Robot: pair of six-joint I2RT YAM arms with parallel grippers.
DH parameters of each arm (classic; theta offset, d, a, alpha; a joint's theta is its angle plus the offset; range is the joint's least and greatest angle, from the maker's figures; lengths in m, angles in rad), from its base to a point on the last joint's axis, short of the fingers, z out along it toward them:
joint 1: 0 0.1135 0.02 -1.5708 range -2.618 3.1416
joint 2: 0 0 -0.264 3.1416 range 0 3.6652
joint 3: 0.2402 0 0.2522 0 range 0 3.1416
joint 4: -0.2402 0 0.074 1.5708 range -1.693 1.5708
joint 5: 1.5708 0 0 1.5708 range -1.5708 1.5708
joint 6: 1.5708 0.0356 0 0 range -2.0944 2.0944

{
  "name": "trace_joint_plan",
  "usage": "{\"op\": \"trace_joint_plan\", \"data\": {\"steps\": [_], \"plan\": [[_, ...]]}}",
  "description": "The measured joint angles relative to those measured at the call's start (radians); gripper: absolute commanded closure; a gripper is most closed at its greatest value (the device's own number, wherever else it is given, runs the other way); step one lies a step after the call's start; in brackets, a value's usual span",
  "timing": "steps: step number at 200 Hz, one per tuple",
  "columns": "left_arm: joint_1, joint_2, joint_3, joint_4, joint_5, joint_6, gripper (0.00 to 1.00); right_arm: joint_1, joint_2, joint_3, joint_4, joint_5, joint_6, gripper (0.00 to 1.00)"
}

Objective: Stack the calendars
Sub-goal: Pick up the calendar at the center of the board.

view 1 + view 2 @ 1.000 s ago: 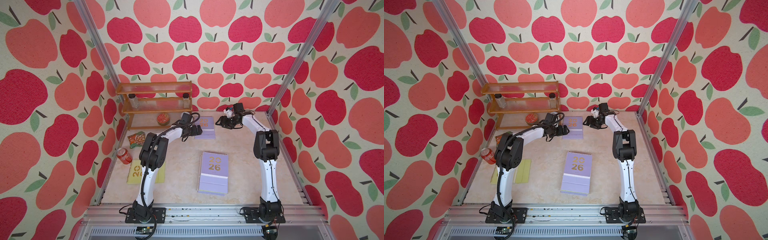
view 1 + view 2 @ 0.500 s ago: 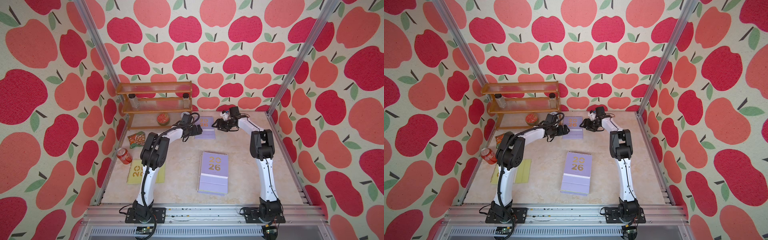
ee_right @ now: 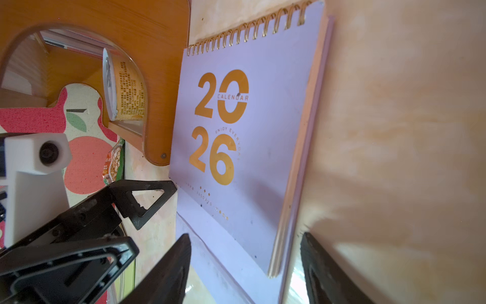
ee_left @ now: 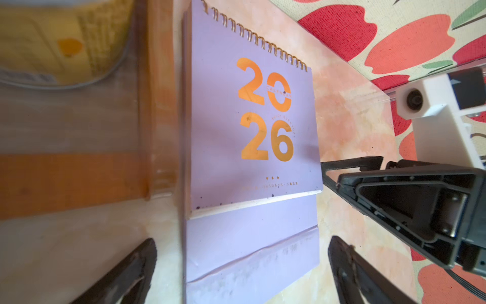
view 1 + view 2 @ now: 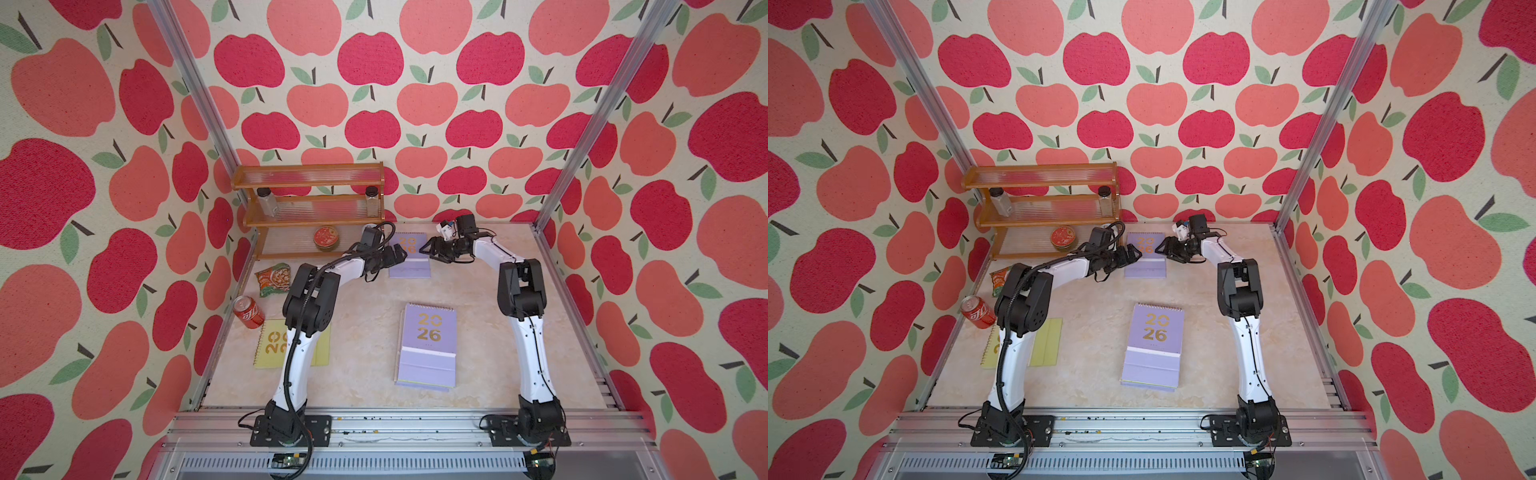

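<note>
Left claw (image 5: 400,254) spread wide, empty, at left edge of far lilac calendar (image 5: 409,269); right claw (image 5: 428,249) partly spread, empty, at its right edge. Marbled beige table (image 5: 365,332), apple-print walls (image 5: 415,104). Near lilac calendar (image 5: 428,332) mid-table; yellow-green calendar (image 5: 269,348) partly under left arm.
Left wrist: far lilac calendar flat on table, just beside wooden rack (image 4: 157,105).
Right wrist: fingers (image 3: 171,271) either side of calendar corner.

Three lilac calendars (image 5: 409,254) (image 5: 429,332), one yellow-green calendar (image 5: 271,345), two jars (image 5: 267,202) (image 5: 372,200), one can (image 5: 248,312)

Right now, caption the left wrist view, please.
Open left end effector framing a flat lilac spiral-bound 2026 calendar beside an orange wooden shelf.
</note>
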Motion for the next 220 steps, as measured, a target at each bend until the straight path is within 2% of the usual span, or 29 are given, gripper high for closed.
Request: {"op": "trace_joint_plan", "data": {"steps": [52,140,220], "plan": [[-0.007,0.005,0.000,0.021,0.010,-0.041,0.00,0.006,0.006,-0.027,0.071,-0.043,0.024,0.35],[-0.023,0.013,-0.002,0.058,0.016,-0.074,0.00,-0.023,-0.058,-0.305,0.459,-0.195,0.229,0.43],[-0.053,0.015,-0.023,0.106,0.057,-0.077,0.00,-0.034,-0.128,-0.455,0.541,-0.228,0.296,0.44]]}}
